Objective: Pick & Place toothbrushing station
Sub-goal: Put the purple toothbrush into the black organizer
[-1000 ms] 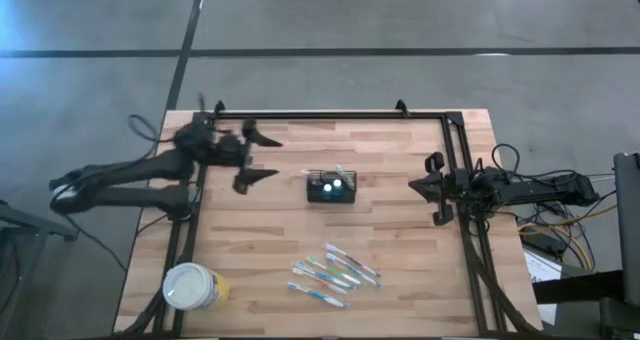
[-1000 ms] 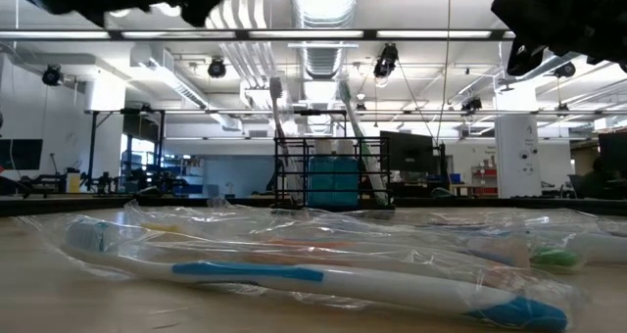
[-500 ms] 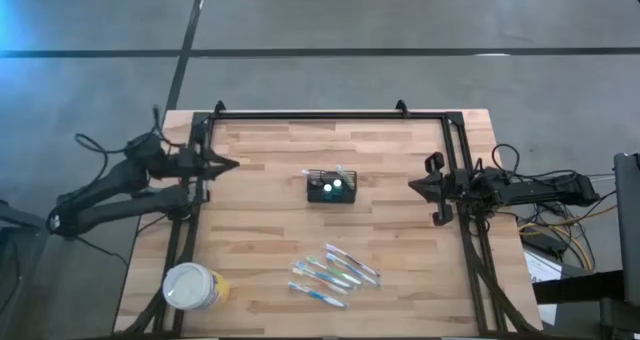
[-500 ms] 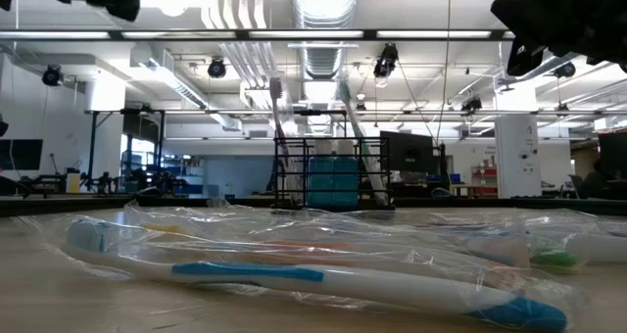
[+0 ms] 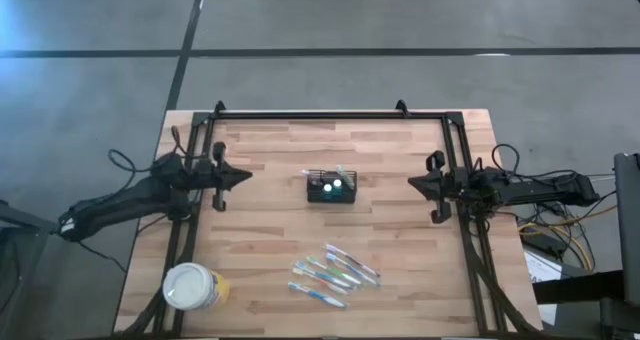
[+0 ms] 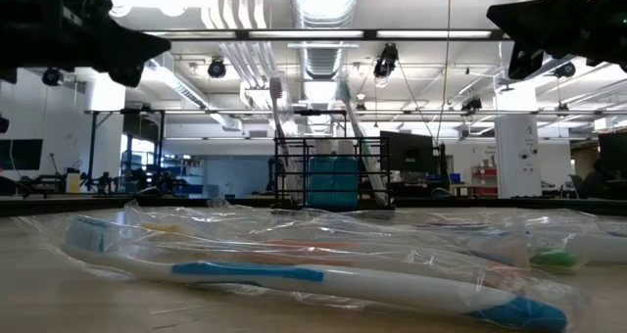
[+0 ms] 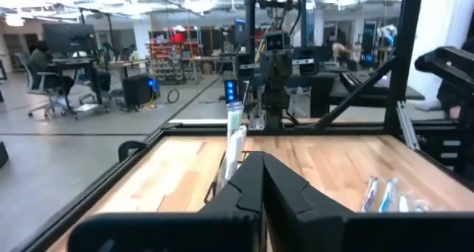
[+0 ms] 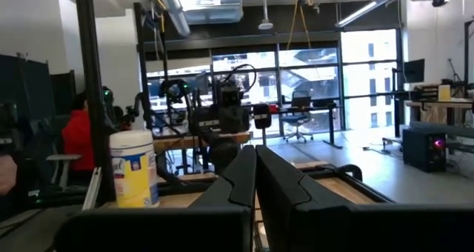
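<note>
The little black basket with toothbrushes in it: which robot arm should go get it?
Probably the left: its claw sits over the table pointing at the basket, with nothing between; the right claw is about as near, so it's close.

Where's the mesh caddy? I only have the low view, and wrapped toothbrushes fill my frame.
Observer: The high view puts the caddy mid-table, farther back than the toothbrushes.
Operator: Left hand open?
Observer: No. The left hand is shut, at the table's left edge, pointing toward the caddy and well short of it.
Operator: Right?
Observer: The right hand is shut too, at the right edge, also apart from the caddy.
</note>
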Robot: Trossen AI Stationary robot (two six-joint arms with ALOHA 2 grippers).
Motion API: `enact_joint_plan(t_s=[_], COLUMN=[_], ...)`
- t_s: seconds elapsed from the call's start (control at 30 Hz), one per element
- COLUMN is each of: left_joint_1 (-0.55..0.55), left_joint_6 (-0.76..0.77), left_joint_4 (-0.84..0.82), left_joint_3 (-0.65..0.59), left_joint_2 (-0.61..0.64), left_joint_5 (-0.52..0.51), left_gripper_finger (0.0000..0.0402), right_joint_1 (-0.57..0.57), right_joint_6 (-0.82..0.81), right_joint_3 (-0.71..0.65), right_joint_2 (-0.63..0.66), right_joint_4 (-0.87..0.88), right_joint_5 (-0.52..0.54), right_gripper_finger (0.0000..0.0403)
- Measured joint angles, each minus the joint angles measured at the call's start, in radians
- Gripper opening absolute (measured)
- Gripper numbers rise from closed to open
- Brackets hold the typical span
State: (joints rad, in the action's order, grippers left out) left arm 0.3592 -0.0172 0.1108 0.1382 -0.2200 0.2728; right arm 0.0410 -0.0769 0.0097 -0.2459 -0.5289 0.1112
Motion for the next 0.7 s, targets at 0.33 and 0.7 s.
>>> enact_joint_plan(t_s=[0.33,0.7], left_joint_1=[-0.001,-0.001], left_joint_6=[0.028,0.072], left_joint_4=[-0.006,-0.07], left_joint_3=[-0.129,-0.13], left_joint_2=[0.187,0.187], left_joint_5=[-0.021,-0.08], left_gripper_finger=[0.0002,0.0023], right_joint_1=[0.0,0.008], right_joint_6=[0.006,-0.168], right_joint_3=[0.001,0.543], right_joint_2=[-0.005,-0.3], right_joint_4=[0.003,0.797], right_joint_5=[0.148,0.158], right_gripper_finger=[0.0008,0.0008])
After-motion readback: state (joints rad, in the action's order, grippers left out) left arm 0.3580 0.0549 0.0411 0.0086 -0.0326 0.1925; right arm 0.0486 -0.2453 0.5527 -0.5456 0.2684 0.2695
